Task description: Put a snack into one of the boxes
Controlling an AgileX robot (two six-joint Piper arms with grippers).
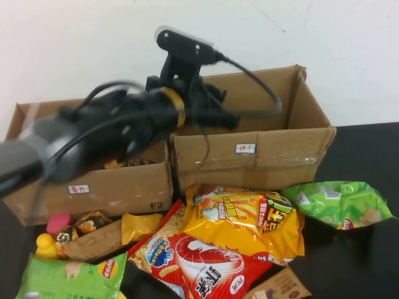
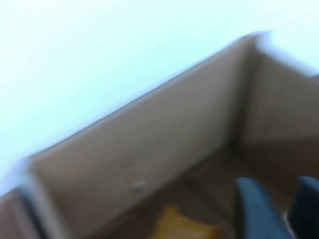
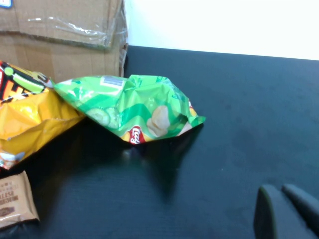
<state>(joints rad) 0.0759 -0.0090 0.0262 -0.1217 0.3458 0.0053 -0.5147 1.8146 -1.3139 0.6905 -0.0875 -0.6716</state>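
Above the right box, the left arm reaches in from the left side, its left gripper hanging over the opening near the box's back wall. From the left wrist view, two dark fingers stand slightly apart with nothing between them, and a yellow packet lies on the box floor just beside them (blurred, kind cannot be told). Left box sits touching the right one, with a few small wrappers inside. Snacks lie heaped on the black table in front of both boxes: a yellow chip bag, a red shrimp-cracker bag and a green chip bag. Right gripper hovers high over bare table, near the green bag, its fingertips close together, holding nothing.
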